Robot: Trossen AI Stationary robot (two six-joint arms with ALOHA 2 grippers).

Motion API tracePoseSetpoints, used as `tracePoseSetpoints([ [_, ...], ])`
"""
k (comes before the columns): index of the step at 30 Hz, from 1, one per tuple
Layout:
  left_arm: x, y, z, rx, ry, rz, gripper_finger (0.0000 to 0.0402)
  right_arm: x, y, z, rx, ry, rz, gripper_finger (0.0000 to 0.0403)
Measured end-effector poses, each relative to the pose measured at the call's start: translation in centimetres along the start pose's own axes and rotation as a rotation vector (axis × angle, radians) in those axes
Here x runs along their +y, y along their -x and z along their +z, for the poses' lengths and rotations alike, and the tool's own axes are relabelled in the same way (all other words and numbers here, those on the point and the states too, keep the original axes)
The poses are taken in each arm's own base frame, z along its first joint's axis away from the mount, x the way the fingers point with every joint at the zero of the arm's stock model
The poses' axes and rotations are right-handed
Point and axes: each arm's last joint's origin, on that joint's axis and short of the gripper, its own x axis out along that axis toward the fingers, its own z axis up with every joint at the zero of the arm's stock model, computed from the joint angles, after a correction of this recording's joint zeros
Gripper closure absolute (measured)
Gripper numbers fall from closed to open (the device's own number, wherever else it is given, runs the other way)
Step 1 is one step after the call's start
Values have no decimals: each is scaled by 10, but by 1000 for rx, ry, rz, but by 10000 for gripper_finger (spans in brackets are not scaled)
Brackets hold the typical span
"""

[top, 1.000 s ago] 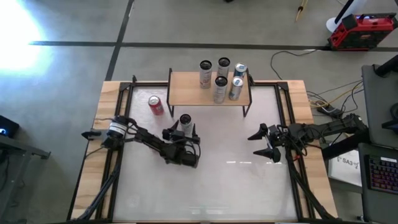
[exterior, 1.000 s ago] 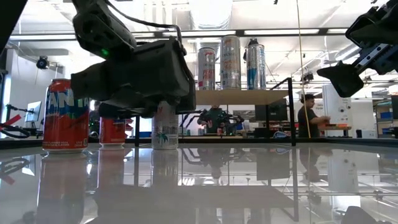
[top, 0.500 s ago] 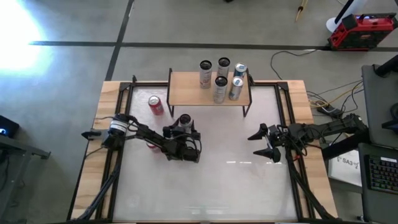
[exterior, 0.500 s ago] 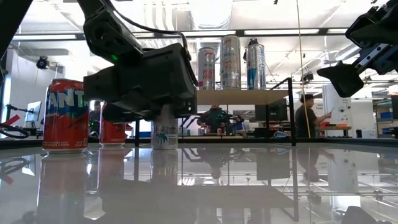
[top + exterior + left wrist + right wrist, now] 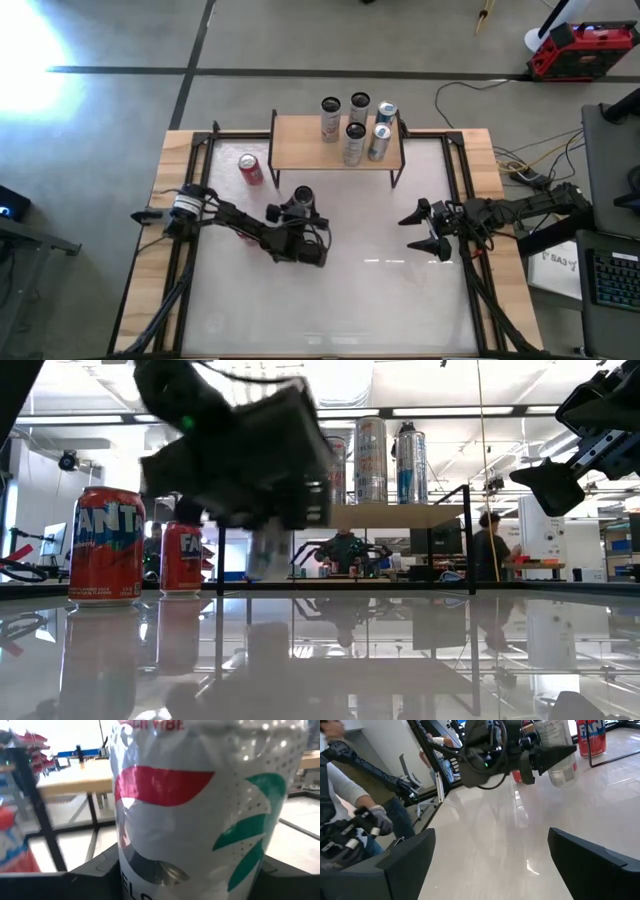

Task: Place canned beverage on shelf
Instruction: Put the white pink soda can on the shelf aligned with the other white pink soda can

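My left gripper (image 5: 297, 213) is closed on a slim white can with red and green leaf markings (image 5: 302, 198), its two fingers pinching the can's sides; in the left wrist view that can (image 5: 200, 810) fills most of the frame. In the low view the can (image 5: 268, 550) sits under the dark gripper body with its base lifted clear of the glossy white tabletop (image 5: 380, 290), and it looks slightly tilted. From above, this can is left of the table's centre, just near of the shelf's left end.

My right gripper (image 5: 425, 228) waits over the right half of the table, well apart from every can. Its two dark fingers (image 5: 592, 857) are spread wide with nothing between them, as the right wrist view shows; that view also takes in the left arm with its can farther off.

Farther back on the left, a red soda can with white lettering (image 5: 250, 168) stands upright on the tabletop, just left of the shelf's left legs. In the low view a second red can (image 5: 181, 558) shows beyond the nearer one (image 5: 105, 546).

At the far edge stands the low shelf with a light tan wooden top on thin black metal legs (image 5: 300, 148). Five tall slim cans (image 5: 355, 125) stand upright in a cluster at its right part: three silver-grey and two blue and silver (image 5: 379, 141).

Beyond the table, the low view shows a seated person (image 5: 492, 545) in the room.
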Motion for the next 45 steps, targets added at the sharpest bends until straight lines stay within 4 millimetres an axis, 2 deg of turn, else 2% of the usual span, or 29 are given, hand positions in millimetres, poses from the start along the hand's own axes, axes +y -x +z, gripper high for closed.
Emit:
tracePoseSetpoints([
  [3, -14, 2, 16, 6, -48, -9, 178, 0, 0, 0, 0, 0, 0, 33],
  [9, -46, -1, 64, 3, -70, -7, 171, 0, 0, 0, 1, 0, 0, 33],
  [15, -65, -19, 111, 14, 3, 26, 166, 0, 0, 0, 0, 0, 0, 33],
  [20, -70, -39, 135, 22, 78, 57, 164, 0, 0, 0, 0, 0, 0, 33],
  [29, -65, -76, 148, 21, 113, 136, 163, 0, 0, 0, 0, 0, 0, 33],
  [36, -61, -89, 148, 24, 136, 161, 162, 0, 0, 0, 0, 0, 0, 33],
  [45, -54, -116, 148, 56, 204, 190, 162, 0, 0, 0, 0, 0, 0, 33],
])
